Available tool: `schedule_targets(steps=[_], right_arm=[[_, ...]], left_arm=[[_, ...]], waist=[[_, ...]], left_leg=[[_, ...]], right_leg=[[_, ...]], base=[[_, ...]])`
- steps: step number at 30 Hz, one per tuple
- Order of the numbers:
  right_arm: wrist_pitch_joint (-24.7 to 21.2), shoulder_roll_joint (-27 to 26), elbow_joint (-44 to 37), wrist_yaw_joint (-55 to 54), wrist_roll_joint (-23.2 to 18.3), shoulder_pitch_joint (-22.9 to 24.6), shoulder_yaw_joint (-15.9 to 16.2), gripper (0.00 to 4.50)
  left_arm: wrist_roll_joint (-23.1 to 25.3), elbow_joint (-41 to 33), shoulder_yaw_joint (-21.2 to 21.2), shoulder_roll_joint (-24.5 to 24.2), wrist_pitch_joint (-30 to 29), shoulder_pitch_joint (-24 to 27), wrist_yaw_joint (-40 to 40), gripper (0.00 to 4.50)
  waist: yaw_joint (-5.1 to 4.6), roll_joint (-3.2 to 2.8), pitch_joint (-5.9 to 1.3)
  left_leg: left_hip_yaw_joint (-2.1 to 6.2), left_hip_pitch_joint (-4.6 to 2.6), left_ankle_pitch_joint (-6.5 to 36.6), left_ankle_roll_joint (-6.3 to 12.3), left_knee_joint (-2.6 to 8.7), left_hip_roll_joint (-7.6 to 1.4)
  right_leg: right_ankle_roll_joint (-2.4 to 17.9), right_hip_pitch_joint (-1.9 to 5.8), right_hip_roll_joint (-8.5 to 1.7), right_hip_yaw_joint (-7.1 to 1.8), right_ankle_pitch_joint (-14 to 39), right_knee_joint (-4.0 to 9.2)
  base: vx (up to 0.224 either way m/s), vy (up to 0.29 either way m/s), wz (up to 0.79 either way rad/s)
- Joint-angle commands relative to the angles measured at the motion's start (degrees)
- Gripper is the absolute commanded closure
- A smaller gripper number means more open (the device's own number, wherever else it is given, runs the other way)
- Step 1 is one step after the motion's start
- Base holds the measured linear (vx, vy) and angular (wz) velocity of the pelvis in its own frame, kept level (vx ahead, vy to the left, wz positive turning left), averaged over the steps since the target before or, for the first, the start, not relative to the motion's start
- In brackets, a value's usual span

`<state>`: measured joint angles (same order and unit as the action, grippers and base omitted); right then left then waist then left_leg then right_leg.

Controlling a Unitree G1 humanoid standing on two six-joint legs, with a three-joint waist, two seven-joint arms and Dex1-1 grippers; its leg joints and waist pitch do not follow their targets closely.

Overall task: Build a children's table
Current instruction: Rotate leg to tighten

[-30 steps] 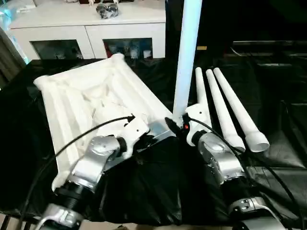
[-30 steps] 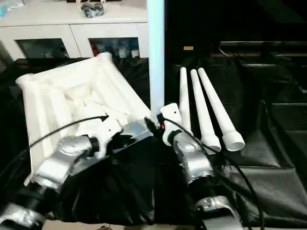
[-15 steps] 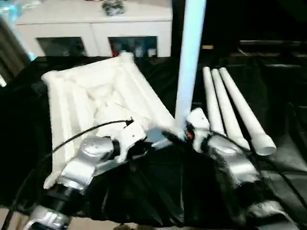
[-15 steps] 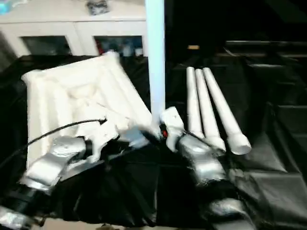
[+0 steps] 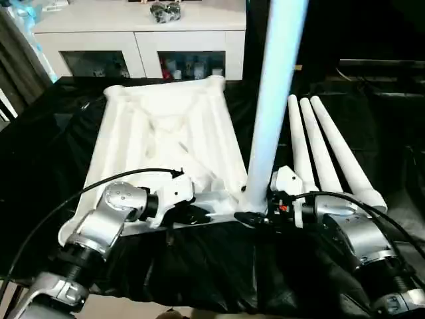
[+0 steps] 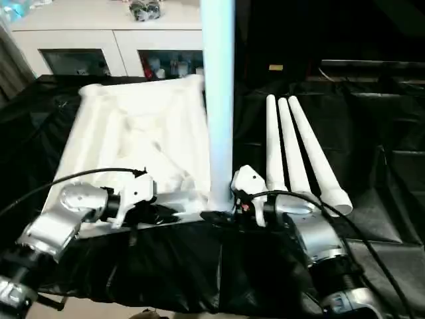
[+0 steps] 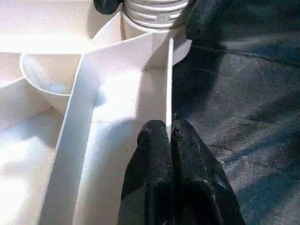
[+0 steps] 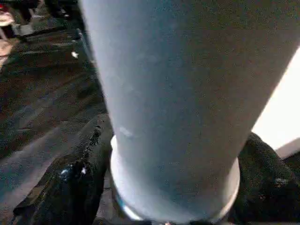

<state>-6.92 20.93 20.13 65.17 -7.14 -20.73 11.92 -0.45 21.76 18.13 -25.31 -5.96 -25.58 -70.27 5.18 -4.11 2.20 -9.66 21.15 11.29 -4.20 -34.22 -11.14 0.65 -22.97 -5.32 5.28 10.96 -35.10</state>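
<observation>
White plastic, ribbed on its upward side, the tabletop [image 5: 166, 143] lies upside down on a table covered with black cloth [image 5: 219, 272]. One long white leg [image 5: 275, 100] stands upright in the round corner socket at the near right corner of the tabletop. Its threaded foot sits in that socket, as the left wrist view shows.

The right gripper [image 8: 173, 187] is at the bottom of this upright leg. Its jaws stand wide, one black finger [image 8: 70, 173] on each side of the tube, and both fingers lie against it, so the gripper holds the leg just above the socket.

The left gripper [image 7: 169, 140] is at the near edge of the tabletop, a little to the left of the same corner. Its jaws are narrow and pinch a thin upright rib of the tabletop between the two black fingertips.

Three more legs [image 5: 325, 149] lie side by side on the black cloth, to the right of the tabletop, touching one another. Their thin ends point away from the robot and their open wide ends point toward it.

Behind the table stands a white cabinet [image 5: 139, 40] with glass doors, and some small things lie on top of it.
</observation>
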Motion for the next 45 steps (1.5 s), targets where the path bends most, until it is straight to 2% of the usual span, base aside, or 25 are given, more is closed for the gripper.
schedule_targets(steps=[1, 6, 10, 11, 13, 14, 15, 17, 18, 21, 23, 24, 25, 26, 27, 28, 30, 32, 35, 37, 39, 41, 42, 44, 45], right_arm=[[-0.9, -0.9, -2.6, 4.2, -1.5, 0.6, 4.6, 1.37], [-2.2, -1.1, -3.4, 4.6, -1.8, 0.8, 4.8, 1.69], [-2.2, -3.2, -2.3, 1.2, -1.1, 0.7, 3.9, 1.72], [-0.9, -5.2, -0.2, -3.8, 0.5, 0.1, 2.8, 1.73], [-0.7, -6.0, 0.7, -6.1, 1.3, -0.2, 2.4, 1.73], [-1.4, -8.7, 3.6, -13.8, 3.8, -1.5, 1.5, 1.74], [-1.6, -9.8, 4.7, -16.7, 4.5, -2.1, 1.2, 1.74], [-2.6, -12.5, 7.3, -23.5, 6.3, -3.3, 0.5, 1.75], [-3.0, -14.1, 8.7, -26.7, 6.6, -4.0, 0.0, 1.75], [-3.4, -18.8, 12.5, -35.3, 7.4, -5.8, -1.4, 1.75], [-3.1, -20.6, 14.1, -38.4, 7.8, -6.6, -1.9, 1.75], [-3.1, -20.6, 14.1, -38.4, 7.8, -6.6, -1.9, 1.75], [-2.8, -21.4, 14.9, -39.8, 8.1, -7.0, -2.1, 1.75], [-1.2, -23.1, 16.8, -41.2, 7.7, -8.1, -3.3, 1.75], [-1.2, -23.1, 16.8, -41.2, 7.7, -8.1, -3.3, 1.4], [-0.2, -23.5, 17.5, -40.8, 7.3, -8.5, -3.7, 1.19], [-0.3, -23.5, 17.3, -40.2, 6.8, -8.5, -3.9, 1.05], [0.8, -22.5, 16.5, -38.9, 6.8, -8.4, -3.5, 0.85], [3.2, -19.8, 15.2, -36.3, 7.3, -7.5, -2.9, 0.85], [4.3, -18.4, 15.0, -34.3, 7.3, -7.3, -2.9, 0.85], [5.1, -16.5, 14.2, -30.8, 6.9, -6.7, -2.8, 0.85], [5.3, -14.8, 13.4, -27.8, 6.5, -6.3, -2.6, 0.85], [4.3, -13.0, 11.7, -23.3, 5.4, -5.6, -2.0, 0.85], [3.9, -10.7, 9.2, -18.3, 4.5, -4.5, -0.9, 0.85], [3.5, -9.6, 7.9, -16.1, 3.9, -3.9, -0.4, 0.85]], left_arm=[[-0.2, 1.3, -0.7, -0.2, 0.9, -2.5, 1.5, 4.5], [-0.6, 3.1, -0.9, -0.2, 1.8, -3.2, 0.6, 4.5], [-1.1, 2.8, -1.8, 0.5, 1.2, -2.5, 1.7, 4.5], [-0.7, 3.0, -2.7, 1.4, 0.7, -2.5, 5.1, 4.5], [-0.3, 3.4, -3.1, 2.0, 0.3, -2.7, 7.2, 4.5], [0.4, 3.7, -4.4, 3.7, -0.8, -2.9, 12.8, 4.5], [0.7, 3.6, -5.0, 4.4, -1.5, -2.9, 15.1, 4.5], [0.8, 2.4, -5.9, 6.1, -3.2, -2.5, 18.7, 4.5], [1.2, 0.8, -6.0, 7.0, -4.4, -1.8, 20.5, 4.5], [2.5, -4.7, -5.6, 9.8, -7.6, 0.8, 24.4, 4.5], [2.9, -7.3, -5.1, 11.2, -9.1, 2.1, 25.8, 4.5], [2.9, -7.3, -5.1, 11.2, -9.1, 2.1, 25.8, 4.5], [3.0, -8.4, -4.8, 11.6, -9.6, 2.6, 26.2, 4.5], [3.2, -10.3, -4.0, 12.7, -10.4, 3.4, 27.1, 4.5], [3.2, -10.3, -4.0, 12.7, -10.4, 3.4, 27.1, 4.5], [3.0, -10.8, -3.4, 13.1, -10.6, 3.7, 27.1, 4.5], [3.1, -10.8, -3.1, 12.9, -10.4, 3.8, 26.9, 4.5], [3.1, -11.3, -2.7, 12.2, -10.1, 4.1, 25.7, 4.5], [2.1, -12.0, -2.3, 10.5, -9.1, 4.4, 22.4, 4.5], [1.8, -12.1, -2.1, 9.5, -8.7, 4.5, 20.9, 4.5], [1.8, -11.5, -2.1, 8.1, -7.7, 4.3, 19.0, 4.5], [1.5, -10.6, -2.3, 7.0, -6.8, 3.9, 17.5, 4.5], [1.2, -9.6, -2.6, 6.1, -6.1, 3.3, 16.2, 4.5], [0.9, -8.7, -2.8, 5.0, -5.5, 2.7, 14.6, 4.5], [0.9, -8.1, -2.8, 4.4, -5.1, 2.5, 13.9, 4.5]], waist=[[-0.01, 0.6, -3.59], [0.06, 0.59, -3.62], [0.0, 0.59, -3.55], [-0.06, 0.59, -3.5], [-0.27, 0.6, -3.38], [-0.43, 0.42, -3.25], [-0.98, 0.29, -2.99], [-1.45, 0.42, -3.09], [-1.63, 0.38, -3.07], [-2.27, 0.45, -3.19], [-2.28, 0.28, -3.3], [-2.29, 0.43, -3.42], [-2.35, 0.25, -3.36], [-2.54, 1.1, -3.52], [-2.47, 0.59, -3.49], [-2.41, 0.49, -3.54], [-2.43, 0.62, -3.62], [-2.45, 0.67, -3.5], [-2.33, 0.68, -3.5], [-2.42, 0.4, -3.52], [-2.32, 0.58, -3.62], [-2.07, 0.61, -3.63], [-1.88, 0.18, -3.57], [-1.45, 0.4, -3.61], [-1.41, 0.42, -3.56]], left_leg=[[0.33, -0.21, 8.6, 4.72, 3.78, -1.93], [0.32, -0.17, 8.2, 4.59, 3.76, -1.91], [0.34, -0.12, 8.6, 4.39, 3.84, -1.9], [0.29, -0.16, 8.8, 4.17, 3.85, -1.91], [0.35, -0.16, 9.7, 3.29, 4.02, -1.76], [0.4, -0.22, 10.7, 2.75, 4.18, -1.81], [0.43, -0.31, 12.2, 1.4, 4.43, -1.82], [0.66, -0.36, 13.0, 0.12, 4.58, -1.64], [0.62, -0.47, 13.2, 0.18, 4.56, -1.64], [0.57, -0.18, 12.1, 0.99, 4.48, -1.65], [0.55, -0.16, 10.7, 1.48, 4.38, -1.72], [0.55, -0.15, 10.1, 1.6, 4.36, -1.77], [0.58, -0.02, 9.7, 1.95, 4.37, -1.7], [0.46, 0.07, 8.7, 2.28, 4.25, -1.76], [0.52, 0.14, 8.0, 2.68, 4.23, -1.69], [0.41, -0.03, 7.8, 2.95, 4.08, -1.65], [0.35, -0.06, 6.7, 3.9, 3.93, -1.59], [0.34, 0.0, 7.5, 4.19, 4.0, -1.55], [0.32, -0.09, 8.8, 3.82, 4.02, -1.62], [0.35, -0.09, 8.2, 3.89, 3.97, -1.64], [0.33, -0.06, 7.8, 4.37, 3.84, -1.58], [0.28, -0.19, 7.4, 5.25, 3.75, -1.68], [0.3, -0.19, 7.6, 5.37, 3.74, -1.62], [0.18, -0.51, 8.5, 5.35, 3.71, -1.86], [0.2, -0.38, 8.4, 5.35, 3.74, -1.77]], right_leg=[[13.1, 3.19, -3.13, -2.82, 8.2, 3.84], [13.2, 3.3, -3.12, -2.79, 7.6, 3.74], [13.2, 3.3, -3.17, -2.75, 8.2, 3.84], [13.1, 3.21, -3.22, -2.82, 8.8, 3.93], [12.6, 3.19, -3.27, -2.74, 11.0, 4.18], [12.0, 3.14, -3.23, -2.75, 12.9, 4.36], [11.6, 2.92, -3.19, -2.71, 15.3, 4.54], [10.4, 3.17, -3.35, -2.6, 18.3, 4.85], [10.3, 2.99, -3.31, -2.69, 18.3, 4.99], [10.6, 3.05, -3.18, -2.74, 15.4, 4.77], [11.0, 3.05, -3.19, -2.78, 13.4, 4.61], [11.2, 3.09, -3.15, -2.77, 12.4, 4.41], [11.5, 3.14, -3.02, -2.72, 11.1, 4.3], [12.0, 3.23, -3.08, -2.79, 9.0, 4.08], [12.5, 3.31, -3.14, -2.72, 8.1, 3.93], [12.5, 3.16, -3.1, -2.76, 7.7, 4.02], [13.3, 3.21, -2.96, -2.8, 4.5, 3.7], [13.2, 3.32, -3.01, -2.76, 5.4, 3.81], [12.7, 3.31, -3.12, -2.79, 7.5, 3.98], [13.0, 3.28, -3.05, -2.86, 6.1, 3.8], [13.4, 3.38, -3.01, -2.8, 4.9, 3.67], [13.7, 3.29, -2.94, -2.82, 4.0, 3.61], [13.9, 3.27, -2.91, -2.79, 4.2, 3.61], [13.8, 3.11, -2.88, -2.85, 4.7, 3.68], [13.8, 3.15, -2.83, -2.84, 4.5, 3.67]], base=[[0.0, 0.0, 0.0], [0.0, 0.0, 0.0], [0.0, 0.0, 0.0], [0.0, 0.0, 0.0], [0.0, 0.0, 0.0], [0.0, 0.0, 0.0], [0.0, 0.0, 0.0], [0.0, 0.0, 0.0], [0.0, 0.0, 0.0], [0.0, 0.0, 0.0], [0.0, 0.0, 0.0], [0.0, 0.0, 0.0], [0.0, 0.0, 0.0], [0.0, 0.0, 0.0], [0.0, 0.0, 0.0], [0.0, 0.0, 0.0], [0.0, 0.0, 0.0], [0.0, 0.0, 0.0], [0.0, 0.0, 0.0], [0.0, 0.0, 0.0], [0.0, 0.0, 0.0], [0.0, 0.0, 0.0], [0.0, 0.0, 0.0], [0.0, 0.0, 0.0], [0.0, 0.0, 0.0]])
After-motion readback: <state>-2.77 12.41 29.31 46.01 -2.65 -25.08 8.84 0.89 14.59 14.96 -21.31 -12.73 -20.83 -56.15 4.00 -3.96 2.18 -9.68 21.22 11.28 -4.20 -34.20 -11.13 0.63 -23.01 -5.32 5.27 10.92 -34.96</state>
